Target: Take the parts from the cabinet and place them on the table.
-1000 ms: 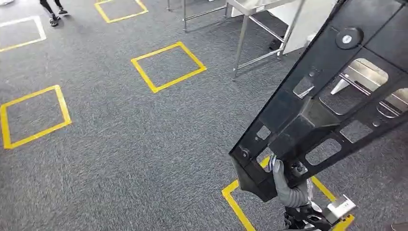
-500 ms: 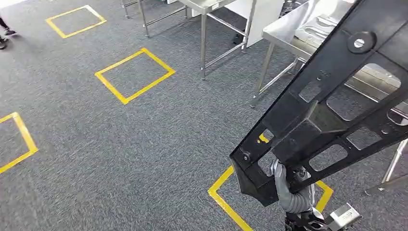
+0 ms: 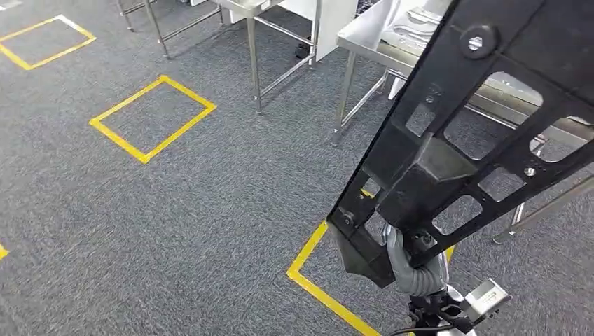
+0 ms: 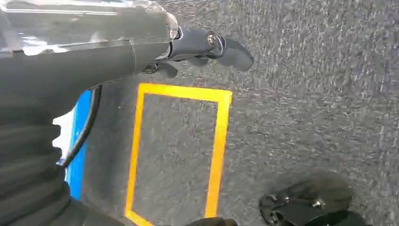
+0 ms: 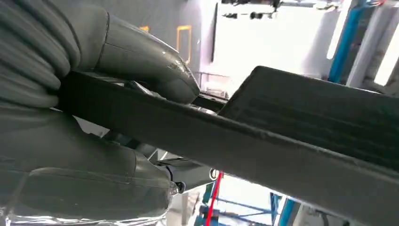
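A long black plastic part (image 3: 448, 150) with several cut-out windows rises from the lower middle of the head view to the upper right corner. My right hand (image 3: 410, 269) grips it near its lower end. Up close in the right wrist view, the grey thumb (image 5: 150, 63) presses on the black part (image 5: 263, 141). My left hand (image 4: 197, 47) hangs over the grey carpet with its dark fingers loosely curled and nothing in it. A steel table (image 3: 378, 35) bearing silver parts stands behind the black part.
A second steel table (image 3: 245, 7) stands further left at the back, its legs on the carpet. Yellow tape squares (image 3: 150, 115) mark the grey floor, one (image 3: 315, 283) just below the held part. A blue strip (image 4: 77, 141) lies beside the yellow square under my left hand.
The whole view has swung: the steel tables have come in closer at the upper right and the yellow squares have slid left. My right hand holds the black part the same way.
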Robot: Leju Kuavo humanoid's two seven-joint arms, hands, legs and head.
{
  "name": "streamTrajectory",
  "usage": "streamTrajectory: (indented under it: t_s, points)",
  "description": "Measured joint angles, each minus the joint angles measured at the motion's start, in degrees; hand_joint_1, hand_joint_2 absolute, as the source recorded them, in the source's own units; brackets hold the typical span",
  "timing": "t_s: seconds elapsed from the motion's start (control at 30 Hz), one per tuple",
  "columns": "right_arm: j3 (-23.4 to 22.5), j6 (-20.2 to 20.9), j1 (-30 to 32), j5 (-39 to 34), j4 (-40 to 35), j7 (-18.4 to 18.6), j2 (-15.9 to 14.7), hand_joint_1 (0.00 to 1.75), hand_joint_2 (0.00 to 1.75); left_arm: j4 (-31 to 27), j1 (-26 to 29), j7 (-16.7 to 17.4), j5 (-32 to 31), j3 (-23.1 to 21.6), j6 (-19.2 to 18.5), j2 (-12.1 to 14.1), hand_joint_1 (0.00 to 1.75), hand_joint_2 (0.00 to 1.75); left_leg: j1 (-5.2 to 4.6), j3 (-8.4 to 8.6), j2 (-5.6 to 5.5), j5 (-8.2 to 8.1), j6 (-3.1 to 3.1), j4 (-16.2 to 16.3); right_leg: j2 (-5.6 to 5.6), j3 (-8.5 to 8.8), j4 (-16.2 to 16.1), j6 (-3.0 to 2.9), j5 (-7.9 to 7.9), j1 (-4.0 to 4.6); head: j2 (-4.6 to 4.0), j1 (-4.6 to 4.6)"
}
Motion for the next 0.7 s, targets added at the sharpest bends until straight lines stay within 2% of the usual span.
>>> streamTrajectory:
  t_s: [0.07,0.13,0.17,0.2,0.23,0.27,0.3,0.33,0.37,0.43,0.47,0.5,0.53,0.63,0.67,0.7]
  points:
    - [0.15,-0.17,0.26,0.09,-0.42,0.15,-0.39,1.75,1.75,0.00,0.01,0.63,0.33,0.46,-0.20,0.00,0.00,1.75,0.15,0.20,0.91,-0.11,-0.46,-0.15,1.57,-0.36,-0.13,-0.27,0.24,0.14,0.00,-0.02]
    - [0.15,-0.37,0.91,-0.07,-1.05,1.12,-0.76,1.75,1.75,-0.02,-0.29,4.09,0.96,1.03,-1.09,0.00,0.00,1.75,-0.13,1.09,2.18,-0.31,-1.08,-0.73,2.90,-0.07,-0.80,-0.78,0.36,-0.09,0.00,-0.02]
    - [0.20,-0.44,1.54,-0.11,-1.44,1.94,-0.85,1.75,1.75,-0.05,-0.43,6.43,1.48,1.42,-1.87,0.13,0.00,1.75,0.11,1.15,0.67,-0.98,-1.44,-0.20,3.23,0.71,-1.53,-1.05,0.72,-0.83,0.00,-0.02]
    - [0.26,-0.46,1.67,-0.18,-1.73,2.41,-1.07,1.75,1.75,-0.04,-0.52,7.90,2.06,1.97,-2.49,0.13,0.00,1.75,0.08,0.35,-1.71,-2.55,-1.48,2.10,3.89,0.99,-1.85,-1.45,0.82,-0.91,0.00,-0.04]
    - [0.33,-0.57,1.69,-0.20,-1.81,2.75,-1.22,1.75,1.75,-0.04,-0.89,9.60,2.84,2.56,-3.02,0.13,0.00,1.75,0.09,-1.52,-2.96,-4.85,-1.53,6.35,4.41,0.97,-1.85,-1.63,0.84,-0.89,0.00,-0.04]
    - [0.39,-0.61,1.82,-0.22,-1.92,3.13,-1.49,1.75,1.75,0.00,-0.52,11.30,3.02,2.95,-3.26,0.13,0.00,1.75,0.10,-3.82,-3.62,-7.10,-1.62,11.47,5.34,0.97,-1.82,-1.73,0.77,-0.85,0.00,-0.04]
    - [0.41,-0.78,2.16,-0.33,-2.14,3.23,-1.94,1.75,1.75,0.00,0.19,12.41,3.56,3.45,-3.28,0.22,0.00,1.75,0.11,-6.12,-3.98,-8.63,-1.70,15.99,6.34,0.95,-1.73,-1.80,0.72,-0.80,0.00,-0.04]
    - [0.39,-0.96,2.52,-0.48,-2.23,3.21,-2.51,1.75,1.75,0.00,0.74,12.91,4.09,4.12,-3.19,0.22,0.00,1.75,0.12,-7.47,-4.02,-8.61,-1.73,18.13,7.40,0.97,-1.61,-1.76,0.69,-0.80,0.00,-0.04]
    - [0.39,-1.09,2.76,-0.68,-2.38,3.17,-3.01,1.75,1.75,0.00,1.28,13.05,4.59,4.77,-2.93,0.22,0.00,1.75,0.18,-7.43,-4.05,-7.09,-1.71,17.15,8.42,1.03,-1.48,-1.70,0.61,-0.83,0.00,-0.04]
    - [0.17,-1.33,3.03,-1.01,-2.75,3.15,-3.87,1.75,1.75,0.00,2.12,11.95,4.57,5.60,-2.91,0.22,0.00,1.75,0.42,-4.47,-4.68,-1.26,-1.70,8.74,10.33,1.08,-0.85,-1.25,0.26,-0.98,0.00,-0.04]
    - [0.02,-1.46,3.07,-1.20,-2.86,3.08,-4.15,1.75,1.75,0.00,2.27,10.62,4.26,5.77,-2.93,0.20,0.00,1.75,0.69,-2.53,-6.17,1.50,-1.73,3.54,11.03,1.04,-0.40,-0.96,-0.06,-1.04,0.00,-0.04]
    - [-0.02,-1.57,3.07,-1.22,-2.89,3.04,-4.22,1.75,1.75,0.02,2.52,10.07,3.82,5.77,-2.93,0.11,0.00,1.75,0.96,-1.98,-9.17,0.67,-1.52,2.24,11.44,0.65,-0.06,-0.70,-0.24,-0.98,0.00,-0.04]
    - [-0.11,-2.08,2.98,-1.31,-2.88,2.91,-4.41,1.75,1.75,0.04,2.35,7.53,3.46,5.79,-3.02,-0.15,0.00,1.75,1.15,-2.10,-9.82,0.64,-1.26,1.18,12.01,-0.09,0.74,-0.36,-0.24,-0.88,0.00,-0.04]
    - [-0.18,-3.28,3.96,-1.16,-2.95,1.88,-4.52,1.75,1.75,0.02,1.99,3.54,3.34,5.81,-2.86,-0.22,0.00,1.75,0.59,-2.16,-8.35,0.98,-0.27,1.39,13.67,-0.77,0.19,0.77,0.39,-1.31,0.00,-0.04]
    - [-0.22,-3.45,4.21,-1.11,-2.95,1.66,-4.54,1.75,1.75,0.02,1.95,2.55,3.34,5.86,-2.64,-0.42,0.00,1.75,1.18,-2.01,-7.35,1.37,0.35,0.79,13.85,-0.82,0.54,1.00,0.15,-1.37,0.00,-0.04]
    - [-0.24,-3.54,4.36,-1.12,-2.91,1.51,-4.52,1.75,1.75,0.02,1.91,2.00,3.32,5.88,-2.45,-0.37,0.00,1.75,1.04,-1.82,-6.79,1.43,0.48,0.52,10.39,-1.32,1.81,1.27,-0.75,-1.04,0.00,-0.04]
